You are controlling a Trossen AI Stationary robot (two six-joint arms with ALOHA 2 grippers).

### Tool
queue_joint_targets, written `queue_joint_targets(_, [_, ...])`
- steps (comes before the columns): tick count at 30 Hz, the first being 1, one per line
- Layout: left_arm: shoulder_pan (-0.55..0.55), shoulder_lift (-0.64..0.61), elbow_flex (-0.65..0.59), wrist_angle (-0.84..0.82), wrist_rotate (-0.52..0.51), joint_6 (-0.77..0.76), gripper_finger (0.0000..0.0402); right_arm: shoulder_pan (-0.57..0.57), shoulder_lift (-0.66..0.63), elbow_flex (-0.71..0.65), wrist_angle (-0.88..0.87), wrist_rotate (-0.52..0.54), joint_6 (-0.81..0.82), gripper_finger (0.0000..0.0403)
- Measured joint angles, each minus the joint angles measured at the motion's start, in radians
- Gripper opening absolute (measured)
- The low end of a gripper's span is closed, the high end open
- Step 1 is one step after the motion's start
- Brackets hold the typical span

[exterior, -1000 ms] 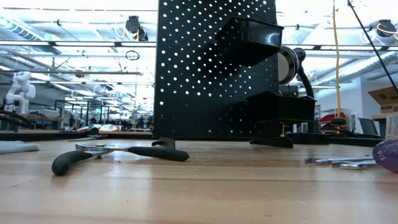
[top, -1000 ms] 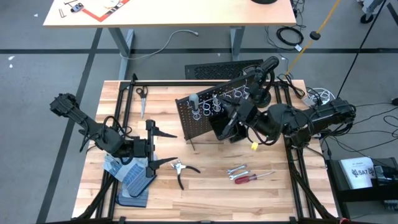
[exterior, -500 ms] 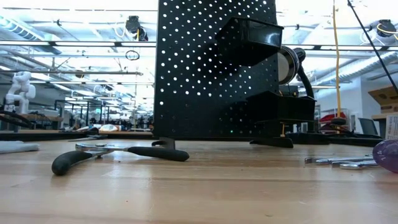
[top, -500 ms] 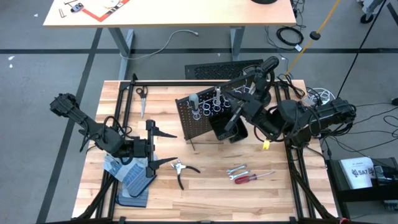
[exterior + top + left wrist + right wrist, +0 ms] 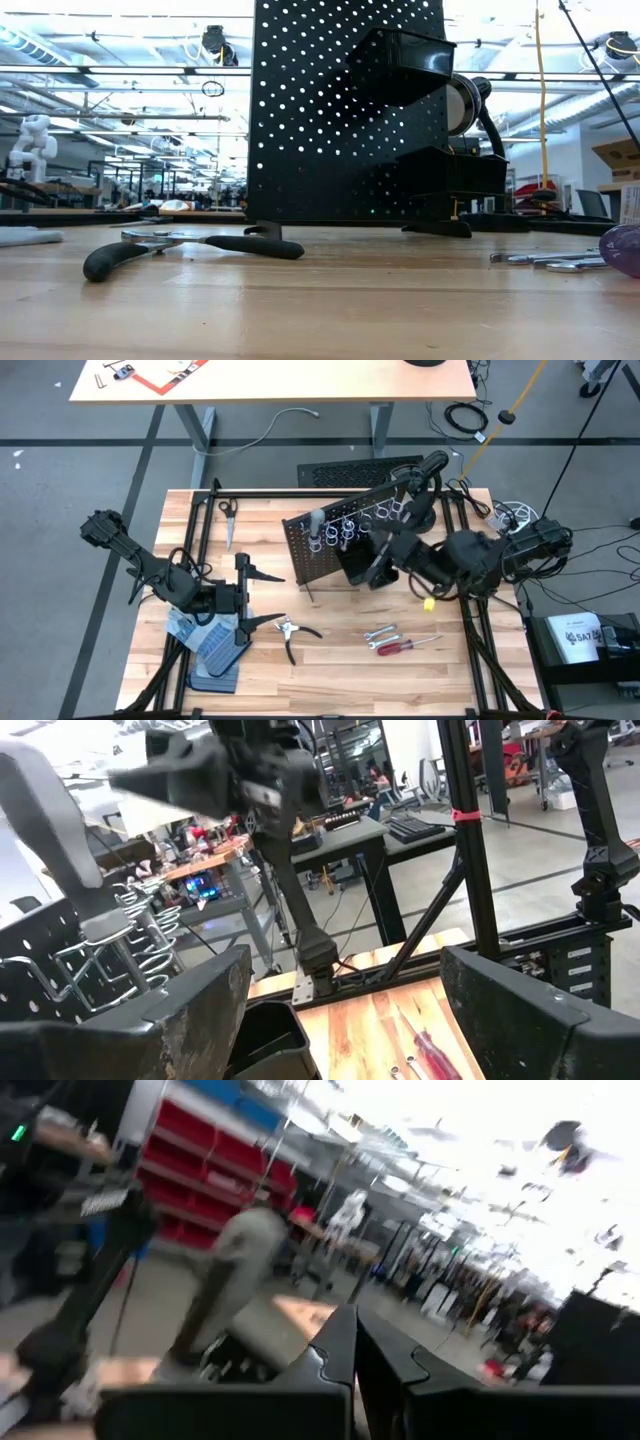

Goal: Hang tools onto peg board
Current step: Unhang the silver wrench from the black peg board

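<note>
Between hangs: our right gripper (image 5: 378, 563), fingers closed and empty, sits by the peg board (image 5: 325, 550); left gripper (image 5: 243, 592) waits wide open. Next: fetch the red-handled screwdriver (image 5: 398, 647).

Upright peg board (image 5: 345, 545), tools (image 5: 398, 640) flat

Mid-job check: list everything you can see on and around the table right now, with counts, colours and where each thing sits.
Peg board: one, black, upright, table's far middle.
Grey-handled screwdriver: one, hung at board's left end.
Pliers: one, black and silver, front left of centre.
Wrenches: silver, count unclear, front right of centre.
Red-handled screwdriver: one, beside wrenches.
Scissors: one, far left.
Gloves: blue-grey, front left.
Left hand: open, empty, above gloves.
Right hand: shut, empty, by board's bin.
</note>
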State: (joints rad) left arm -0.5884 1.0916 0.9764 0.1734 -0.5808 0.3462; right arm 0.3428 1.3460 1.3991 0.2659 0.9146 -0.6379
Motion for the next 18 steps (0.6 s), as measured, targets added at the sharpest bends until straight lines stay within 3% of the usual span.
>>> queue_joint_targets(6, [0.0, 0.0, 0.0, 0.001, 0.0, 0.0, 0.0334, -0.015, 0.007, 0.0, -0.227, 0.002, 0.198, 0.0022])
queue_joint_targets(18, [0.009, 0.0, 0.0, 0.001, 0.0, -0.001, 0.0334, -0.06, 0.014, 0.0, -0.312, -0.005, 0.351, 0.0164])
